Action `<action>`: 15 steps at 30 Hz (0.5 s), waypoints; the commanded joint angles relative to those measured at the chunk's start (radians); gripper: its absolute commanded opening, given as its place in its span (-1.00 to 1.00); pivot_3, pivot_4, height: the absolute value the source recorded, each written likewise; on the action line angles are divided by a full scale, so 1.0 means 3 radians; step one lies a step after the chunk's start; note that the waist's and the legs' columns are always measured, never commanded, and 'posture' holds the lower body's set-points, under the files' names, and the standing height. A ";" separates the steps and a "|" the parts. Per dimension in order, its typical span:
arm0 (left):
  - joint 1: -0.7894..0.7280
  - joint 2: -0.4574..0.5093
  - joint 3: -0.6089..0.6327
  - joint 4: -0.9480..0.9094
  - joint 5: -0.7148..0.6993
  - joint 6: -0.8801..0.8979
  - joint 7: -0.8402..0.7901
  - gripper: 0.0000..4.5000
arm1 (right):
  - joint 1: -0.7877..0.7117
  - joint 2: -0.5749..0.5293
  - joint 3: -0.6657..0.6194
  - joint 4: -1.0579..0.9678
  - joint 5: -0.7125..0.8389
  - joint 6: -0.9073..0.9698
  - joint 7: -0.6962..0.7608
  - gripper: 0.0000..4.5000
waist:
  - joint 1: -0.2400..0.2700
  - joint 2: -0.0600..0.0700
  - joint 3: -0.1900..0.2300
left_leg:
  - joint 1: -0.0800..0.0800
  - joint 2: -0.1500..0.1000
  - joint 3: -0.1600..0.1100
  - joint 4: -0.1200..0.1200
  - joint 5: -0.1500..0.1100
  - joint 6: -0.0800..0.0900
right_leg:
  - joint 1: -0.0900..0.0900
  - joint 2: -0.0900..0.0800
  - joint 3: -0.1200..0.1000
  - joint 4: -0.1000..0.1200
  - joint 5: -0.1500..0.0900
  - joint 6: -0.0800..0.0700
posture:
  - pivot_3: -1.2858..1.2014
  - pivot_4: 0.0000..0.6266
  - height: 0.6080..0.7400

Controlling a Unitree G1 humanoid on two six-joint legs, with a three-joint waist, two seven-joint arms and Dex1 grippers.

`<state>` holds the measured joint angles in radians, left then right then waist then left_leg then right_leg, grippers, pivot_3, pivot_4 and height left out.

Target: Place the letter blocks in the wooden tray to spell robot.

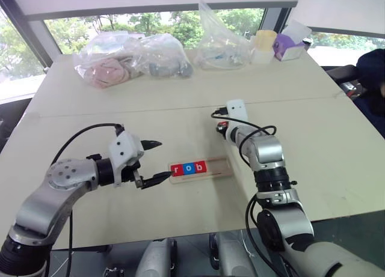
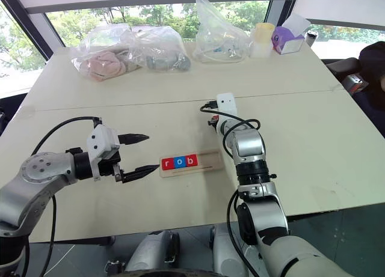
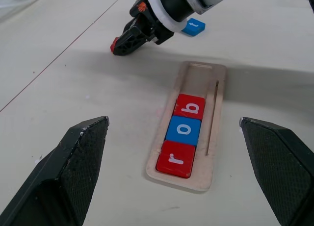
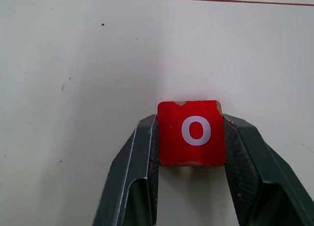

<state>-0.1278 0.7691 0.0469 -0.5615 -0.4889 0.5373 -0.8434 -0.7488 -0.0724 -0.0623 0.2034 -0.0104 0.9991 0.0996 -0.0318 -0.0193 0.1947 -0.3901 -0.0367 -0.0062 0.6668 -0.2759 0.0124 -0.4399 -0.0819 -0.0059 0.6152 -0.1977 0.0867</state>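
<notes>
The red square letter block with a white "o" (image 4: 192,133) is sitting flat on the pale tabletop (image 1: 120,121), pinched side to side btwn the two dark fingers of the right claw (image 4: 192,152). Grip looks square on the block's edges, w/ the letter facing up.

The narrow pale wooden tray (image 3: 208,84) lies nearer the robot, a bit to the left of that claw, w/ three tiles already in the slot: red "r" (image 3: 175,159), blue "o" (image 3: 184,130), red "b" (image 3: 190,107), touching each other in a row. The free stretch of slot is past the "b", on the right claw's side. A blue "t" tile (image 3: 194,26) lies on the tabletop just behind the right claw, apart from the tray.

How I'd do this step, imo: lift straight up enough to clear the tray's lip, carry over to the gap right after the "b", and keep the block level so it doesn't catch on the rim. Check the "o" reads the same way up as r-o-b (an o is forgiving tho). Lower till it seats, nudge against the "b", then let go. Don't bump the seated tiles.

The left claw (image 1: 153,163) hangs just off the tray's "r" end, fingers spread wide, holding nothing. Could steady the tray if it slides.
</notes>
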 commanded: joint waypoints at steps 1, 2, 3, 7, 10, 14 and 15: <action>-0.0051 -0.0040 -0.0047 -0.0039 0.0025 -0.0079 0.0003 1.00 | 0.0136 -0.0152 -0.0092 -0.0469 0.0067 0.0389 0.0017 -0.47 | 0.0018 0.0000 0.0000 | -0.0001 0.0000 0.0000 0.0000 0.0000 0.0000 | 0.0000 0.0000 0.0000 0.0000 0.0000 0.0000 | 0.03 -0.52 0.77; -0.0057 -0.0051 -0.0059 -0.0019 0.0025 -0.0094 -0.0010 1.00 | 0.0221 -0.0271 -0.0091 -0.0813 0.0085 0.0580 0.0070 -0.47 | 0.0042 0.0001 0.0001 | -0.0002 0.0000 0.0000 -0.0001 0.0000 0.0000 | -0.0001 0.0000 0.0000 0.0000 0.0000 0.0000 | 0.03 -0.52 0.77; -0.0061 -0.0059 -0.0076 -0.0005 0.0031 -0.0110 -0.0019 1.00 | 0.0316 -0.0400 -0.0087 -0.1156 0.0112 0.0785 0.0128 -0.47 | 0.0063 0.0002 0.0001 | -0.0003 0.0000 0.0000 -0.0001 0.0000 0.0000 | -0.0002 -0.0001 0.0000 -0.0002 0.0000 0.0000 | 0.03 -0.52 0.77; -0.0046 -0.0073 -0.0120 0.0067 0.0054 -0.0192 -0.0073 1.00 | 0.0623 -0.0712 -0.0175 -0.2225 0.0258 0.1674 0.0277 -0.47 | 0.0068 0.0004 0.0003 | -0.0014 -0.0004 -0.0002 -0.0001 -0.0001 0.0002 | -0.0007 -0.0004 -0.0002 -0.0008 -0.0001 -0.0001 | 0.03 -0.52 0.77; -0.0051 -0.0091 -0.0156 0.0142 0.0092 -0.0257 -0.0115 1.00 | 0.0843 -0.0849 -0.0302 -0.2762 0.0348 0.2040 0.0338 -0.47 | 0.0052 0.0004 0.0002 | -0.0011 0.0000 0.0000 -0.0002 -0.0002 0.0003 | -0.0007 -0.0002 -0.0002 -0.0009 -0.0005 -0.0006 | 0.03 -0.52 0.77; -0.0118 -0.0136 -0.0205 0.0213 0.0100 -0.0294 -0.0156 1.00 | 0.1295 -0.0943 -0.0433 -0.3308 0.0496 0.2051 0.0347 -0.47 | 0.0066 0.0004 0.0002 | -0.0009 0.0005 -0.0002 -0.0002 -0.0002 0.0003 | -0.0007 0.0003 -0.0003 -0.0007 -0.0007 -0.0006 | 0.03 -0.52 0.77; -0.0133 -0.0140 -0.0218 0.0237 0.0105 -0.0308 -0.0175 1.00 | 0.1418 -0.0938 -0.0448 -0.3434 0.0528 0.2051 0.0332 -0.47 | 0.0066 0.0004 0.0002 | -0.0009 0.0005 -0.0002 -0.0002 -0.0002 0.0003 | -0.0007 0.0005 -0.0003 -0.0007 -0.0007 -0.0006 | 0.03 -0.52 0.77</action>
<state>-0.1532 0.7284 -0.0225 -0.4799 -0.4584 0.4697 -0.8874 -0.3382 -0.3438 -0.1728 -0.7406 0.1286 1.6073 0.2031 -0.0119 -0.0181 0.1954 -0.3928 -0.0354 -0.0066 0.6666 -0.2763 0.0131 -0.4417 -0.0806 -0.0068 0.6130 -0.1999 0.0850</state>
